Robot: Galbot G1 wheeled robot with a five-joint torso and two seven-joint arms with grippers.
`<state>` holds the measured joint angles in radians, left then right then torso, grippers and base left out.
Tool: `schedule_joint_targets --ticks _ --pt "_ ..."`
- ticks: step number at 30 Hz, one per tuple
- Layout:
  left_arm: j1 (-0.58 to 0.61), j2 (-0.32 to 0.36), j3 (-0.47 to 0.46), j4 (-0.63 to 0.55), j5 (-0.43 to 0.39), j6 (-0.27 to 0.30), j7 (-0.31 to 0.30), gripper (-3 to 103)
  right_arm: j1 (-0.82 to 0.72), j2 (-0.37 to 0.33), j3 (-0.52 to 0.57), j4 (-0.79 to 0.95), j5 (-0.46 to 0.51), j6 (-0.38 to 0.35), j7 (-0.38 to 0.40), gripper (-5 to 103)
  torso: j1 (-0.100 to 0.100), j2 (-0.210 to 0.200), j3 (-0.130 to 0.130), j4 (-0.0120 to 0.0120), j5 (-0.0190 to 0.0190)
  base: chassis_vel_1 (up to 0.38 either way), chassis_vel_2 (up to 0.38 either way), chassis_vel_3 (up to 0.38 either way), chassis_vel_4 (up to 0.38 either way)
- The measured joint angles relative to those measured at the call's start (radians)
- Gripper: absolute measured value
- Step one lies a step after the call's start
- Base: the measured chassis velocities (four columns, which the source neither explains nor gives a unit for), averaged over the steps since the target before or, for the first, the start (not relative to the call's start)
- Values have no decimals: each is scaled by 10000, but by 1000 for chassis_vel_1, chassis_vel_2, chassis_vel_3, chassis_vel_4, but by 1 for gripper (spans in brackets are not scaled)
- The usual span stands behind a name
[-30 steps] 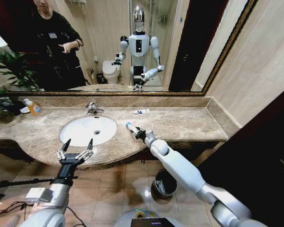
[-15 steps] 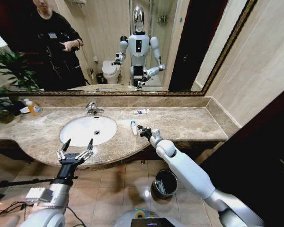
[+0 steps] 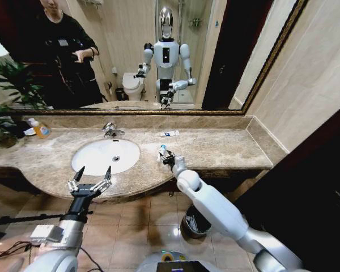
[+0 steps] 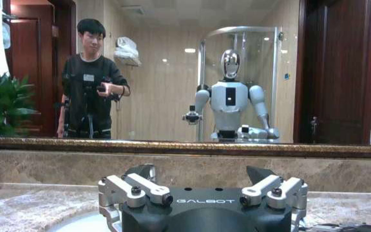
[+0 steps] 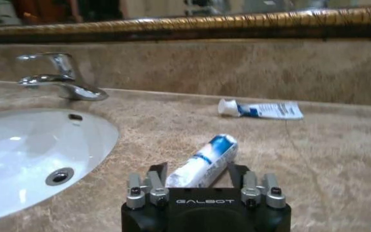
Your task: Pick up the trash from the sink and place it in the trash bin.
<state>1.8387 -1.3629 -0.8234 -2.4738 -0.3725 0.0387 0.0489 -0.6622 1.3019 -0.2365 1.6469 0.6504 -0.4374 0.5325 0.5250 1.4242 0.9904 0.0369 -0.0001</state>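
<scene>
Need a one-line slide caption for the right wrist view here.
Right tool open around a white-and-blue tube on the marble counter, beside the sink; a second tube lies near the backsplash.

Left claw (image 4: 202, 193) with fingers spread, over the sink's (image 4: 76, 223) rim, facing the mirror (image 4: 192, 72).

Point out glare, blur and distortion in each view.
Head view: wide-angle bending of the mirror frame. Left wrist view: ceiling lights glare in the mirror, left gripper soft. Right wrist view: highlights on the faucet, blurred toothpaste tube.
</scene>
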Motion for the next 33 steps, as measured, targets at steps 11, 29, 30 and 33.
schedule_joint_targets --ticks 11,29,30,33 --pt "0 1 0 0 0 0 0 100 350 540 -375 -278 906 -238 1476 98 0 0 0 -1 -1 0 0 0 0" --pt "0 0 0 0 0 0 0 100 533 975 -398 -1073 519 -17 1506 63 0 0 0 0 0 0 0 0 0" --pt "0 1 0 0 0 0 0 100 534 953 -392 -1098 467 5 1477 62 0 0 0 -1 1 0 0 0 0" --pt "0 1 0 0 0 0 0 100 533 919 -390 -1119 396 29 1441 55 0 0 0 -1 1 0 0 0 0"
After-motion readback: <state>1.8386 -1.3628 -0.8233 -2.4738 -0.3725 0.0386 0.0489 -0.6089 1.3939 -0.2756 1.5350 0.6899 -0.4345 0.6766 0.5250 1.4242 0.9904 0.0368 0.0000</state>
